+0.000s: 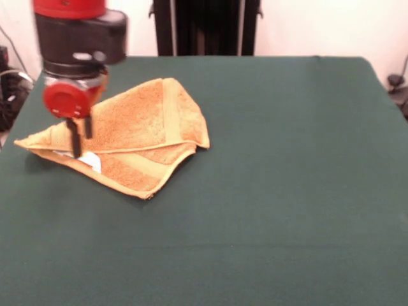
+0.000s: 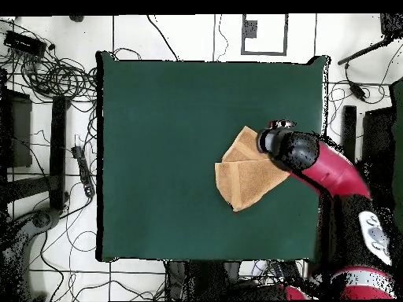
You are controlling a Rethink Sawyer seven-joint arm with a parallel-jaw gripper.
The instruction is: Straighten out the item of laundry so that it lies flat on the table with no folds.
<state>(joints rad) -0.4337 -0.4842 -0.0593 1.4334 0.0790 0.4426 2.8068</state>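
The golden-orange towel [image 1: 137, 127] lies folded over itself in a rough triangle on the left part of the green table [image 1: 287, 191]. Border bands run along its front edge and a white tag [image 1: 92, 161] shows near its left end. My gripper [image 1: 81, 143] hangs straight down over the towel's left end, next to the tag. Its two dark fingers [image 1: 76, 139] stand slightly apart with the tips at the cloth. In the overhead view the towel [image 2: 244, 179] lies on the right part of the table [image 2: 157, 157], and the arm's head [image 2: 293, 149] covers its right corner and hides the fingers.
Cables and stands [image 2: 55, 134] lie on the floor round the table. The robot's pedestal [image 1: 204, 25] stands behind the far edge. The towel's left tip lies close to the table's left edge.
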